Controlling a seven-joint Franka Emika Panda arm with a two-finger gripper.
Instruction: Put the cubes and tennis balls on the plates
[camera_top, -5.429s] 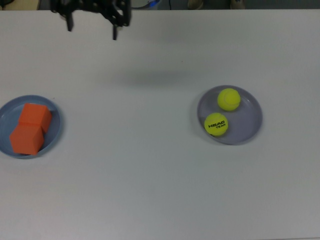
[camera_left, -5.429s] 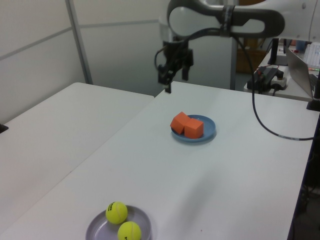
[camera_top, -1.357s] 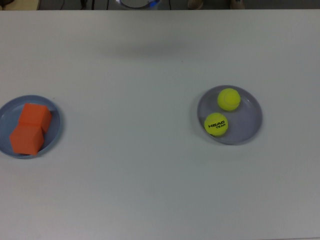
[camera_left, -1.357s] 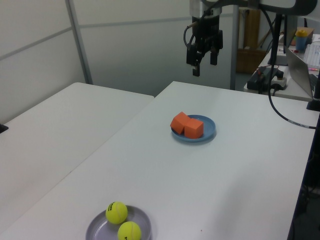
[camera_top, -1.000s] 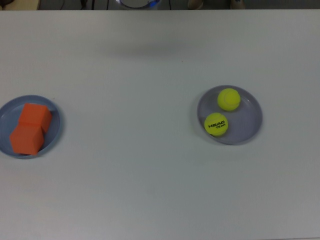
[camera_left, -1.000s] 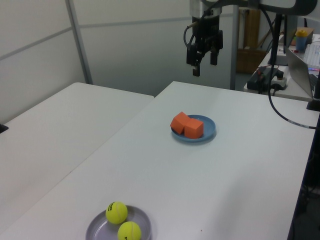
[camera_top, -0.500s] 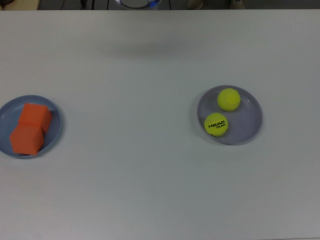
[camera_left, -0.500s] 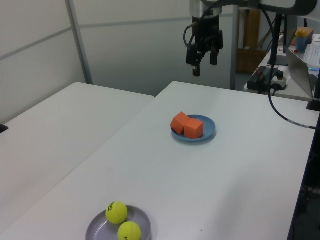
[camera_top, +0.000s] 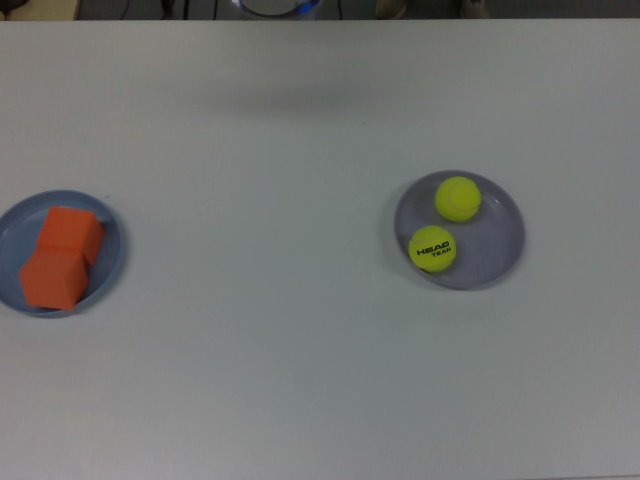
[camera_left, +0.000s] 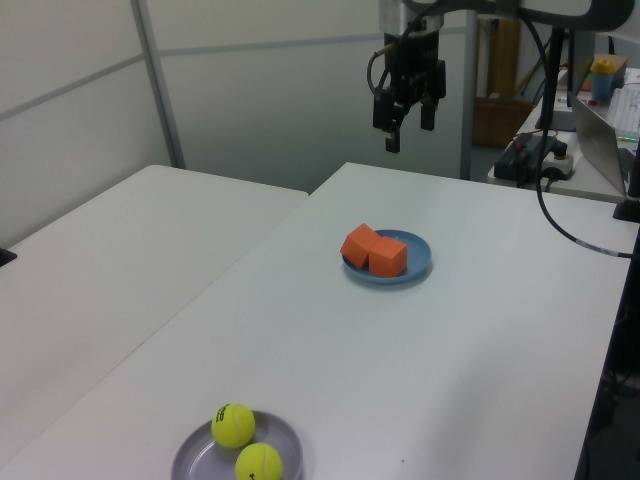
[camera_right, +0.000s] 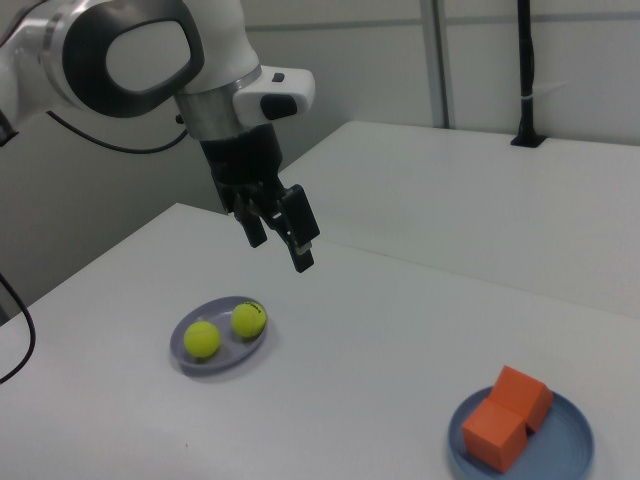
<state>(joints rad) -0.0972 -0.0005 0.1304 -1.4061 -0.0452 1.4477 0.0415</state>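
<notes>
Orange cubes (camera_top: 60, 257) sat together on the blue plate (camera_top: 110, 250), and both tennis balls (camera_top: 445, 224) lay on the lavender plate (camera_top: 500, 245), so the task looked finished. The gripper (camera_right: 280, 232) hung empty above the table (camera_top: 300, 380), jaws apart.

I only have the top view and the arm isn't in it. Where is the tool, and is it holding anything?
Observer: The tool hangs high above the table, open and empty.
Operator: Is it over a plate?
Observer: No. In the left view the tool is up beyond the blue plate, near the table's far edge.
Operator: Anything beside the table?
Observer: Yes, a second white table adjoins it on the left view's left.
</notes>
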